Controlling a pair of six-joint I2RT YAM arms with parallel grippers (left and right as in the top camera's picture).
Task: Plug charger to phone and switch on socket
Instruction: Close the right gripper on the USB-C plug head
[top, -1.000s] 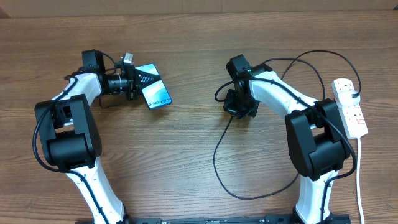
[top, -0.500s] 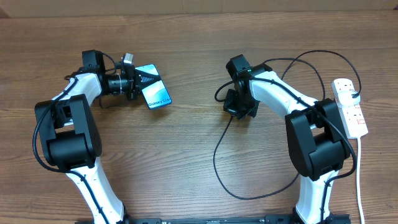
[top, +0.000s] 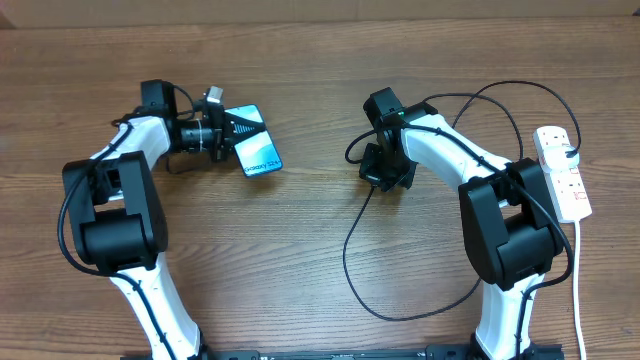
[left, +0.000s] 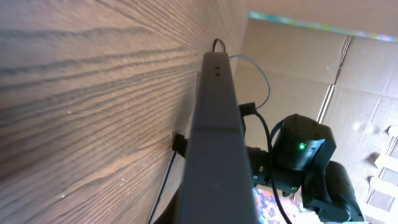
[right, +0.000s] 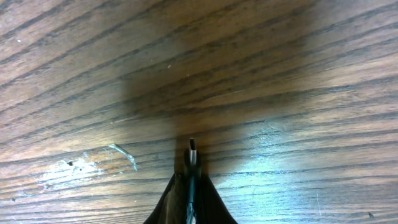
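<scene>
My left gripper is shut on the phone, whose light blue screen faces up at the back left of the table. In the left wrist view the phone's dark edge runs away from the camera toward the right arm. My right gripper is shut on the charger's small plug tip, which pokes out between the fingers just above the wood. The thin black charger cable loops across the table in front of it. The white socket lies at the far right.
A white cord runs from the socket toward the front edge. Another black cable loop arcs behind the right arm to the socket. A cardboard wall stands behind the table.
My left gripper has carried the phone a little to the right, toward the right gripper. The right arm and the plug have stayed in place.
</scene>
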